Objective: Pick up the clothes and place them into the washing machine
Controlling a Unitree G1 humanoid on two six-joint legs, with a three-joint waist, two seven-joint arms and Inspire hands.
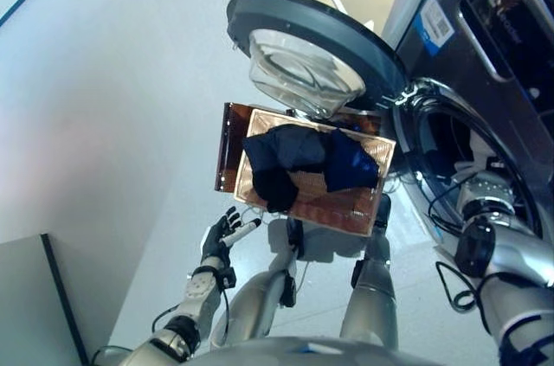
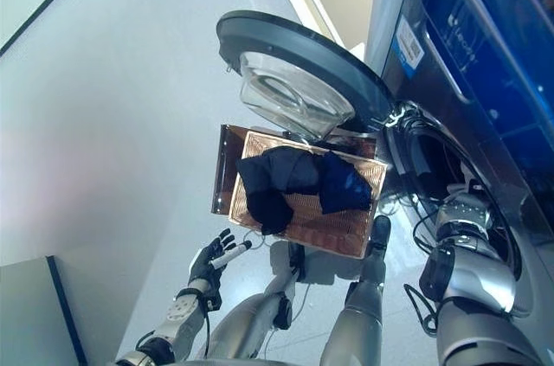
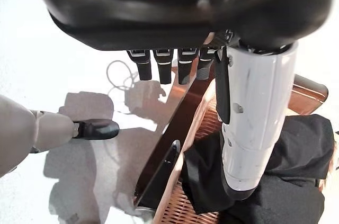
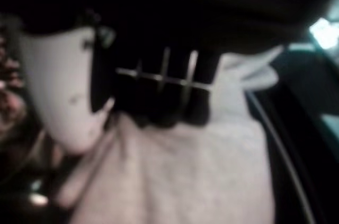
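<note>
Clothes (image 1: 303,158), dark, heaped in wicker basket (image 1: 363,206) at frame centre, just below open washer door (image 1: 312,37). Left hand (image 1: 223,236), lower left, fingers spread, empty. Right hand (image 4: 159,102) inside drum (image 1: 459,158), right edge, on pale cloth (image 4: 180,176); grip: can't tell.

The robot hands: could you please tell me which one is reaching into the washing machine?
The right robot hand is inside the washing machine, on a pale cloth. The left robot hand hangs open over the floor, beside the basket.
</note>
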